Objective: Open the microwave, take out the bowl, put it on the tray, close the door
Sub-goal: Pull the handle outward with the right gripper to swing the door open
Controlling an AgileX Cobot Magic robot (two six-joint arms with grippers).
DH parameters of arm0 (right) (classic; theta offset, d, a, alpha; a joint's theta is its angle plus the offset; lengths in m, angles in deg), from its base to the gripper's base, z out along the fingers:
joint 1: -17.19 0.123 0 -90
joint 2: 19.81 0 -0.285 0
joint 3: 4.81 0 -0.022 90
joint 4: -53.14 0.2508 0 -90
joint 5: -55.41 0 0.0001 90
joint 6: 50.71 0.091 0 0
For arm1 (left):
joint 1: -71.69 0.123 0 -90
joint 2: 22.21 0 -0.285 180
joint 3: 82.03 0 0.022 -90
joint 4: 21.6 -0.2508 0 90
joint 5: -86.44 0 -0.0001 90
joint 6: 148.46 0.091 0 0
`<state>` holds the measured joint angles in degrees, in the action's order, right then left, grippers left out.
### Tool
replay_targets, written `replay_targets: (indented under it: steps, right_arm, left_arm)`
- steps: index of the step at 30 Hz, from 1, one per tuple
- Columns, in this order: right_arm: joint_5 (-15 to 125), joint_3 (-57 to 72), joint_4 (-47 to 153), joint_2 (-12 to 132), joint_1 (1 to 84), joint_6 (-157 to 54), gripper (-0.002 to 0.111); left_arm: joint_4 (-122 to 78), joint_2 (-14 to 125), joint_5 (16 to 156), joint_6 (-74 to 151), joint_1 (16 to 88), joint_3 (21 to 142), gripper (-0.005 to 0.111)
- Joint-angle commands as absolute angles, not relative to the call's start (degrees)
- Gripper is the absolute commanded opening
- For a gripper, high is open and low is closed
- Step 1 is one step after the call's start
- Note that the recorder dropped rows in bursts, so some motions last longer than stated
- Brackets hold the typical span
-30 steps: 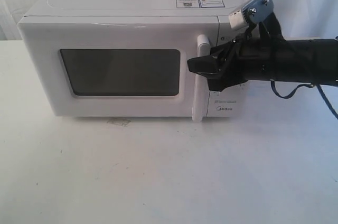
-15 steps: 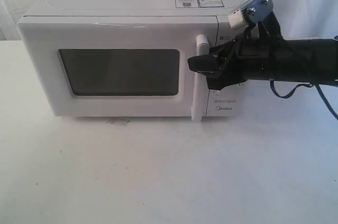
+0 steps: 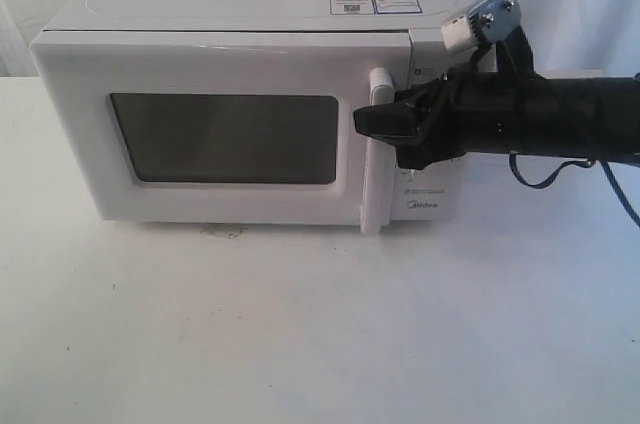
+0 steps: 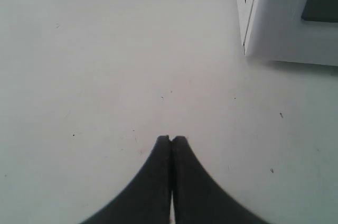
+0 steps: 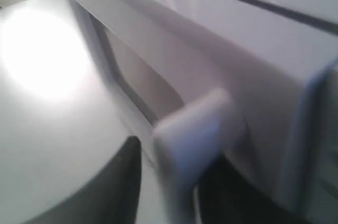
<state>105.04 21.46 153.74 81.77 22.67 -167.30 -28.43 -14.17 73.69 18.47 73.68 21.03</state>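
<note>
The white microwave [image 3: 240,44] stands on the table with its door [image 3: 220,74] pulled a crack ajar at the knob-panel side. My right gripper [image 3: 380,122] reaches in from the right around the vertical bar handle [image 3: 372,199]. In the right wrist view the handle [image 5: 195,123] lies between the two fingers of that gripper [image 5: 177,155]: the far finger sits behind it, and the near finger [image 5: 127,182] stands a narrow gap off. My left gripper [image 4: 171,139] is shut and empty over bare table near the microwave's corner [image 4: 280,23]. The bowl is hidden behind the dark window [image 3: 225,139]. No tray is in view.
The white table [image 3: 320,344] spreads wide in front of the microwave. The right arm's black body and a blue cable [image 3: 545,176] hang to the right of the knob panel. A white wall or curtain stands behind.
The door has swung out slightly, its left edge shifting left and a gap opening at the knob panel. The right gripper's fingers have narrowed around the handle.
</note>
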Motion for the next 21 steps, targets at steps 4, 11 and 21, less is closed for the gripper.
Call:
replay_targets:
  steps: [4,11,21]
  right_arm:
    - [121.1,20.0,153.1,82.8,24.8,-167.9,0.000]
    - [121.0,20.0,150.1,82.7,24.8,-164.0,0.000]
    - [120.8,20.0,141.7,78.9,24.8,-158.0,0.004]
  left_arm:
    - [-28.2,-14.4,73.6,18.5,73.9,20.8,0.000]
    - [-28.2,-14.4,73.6,18.5,73.9,20.8,0.000]
    - [-28.2,-14.4,73.6,18.5,73.9,20.8,0.000]
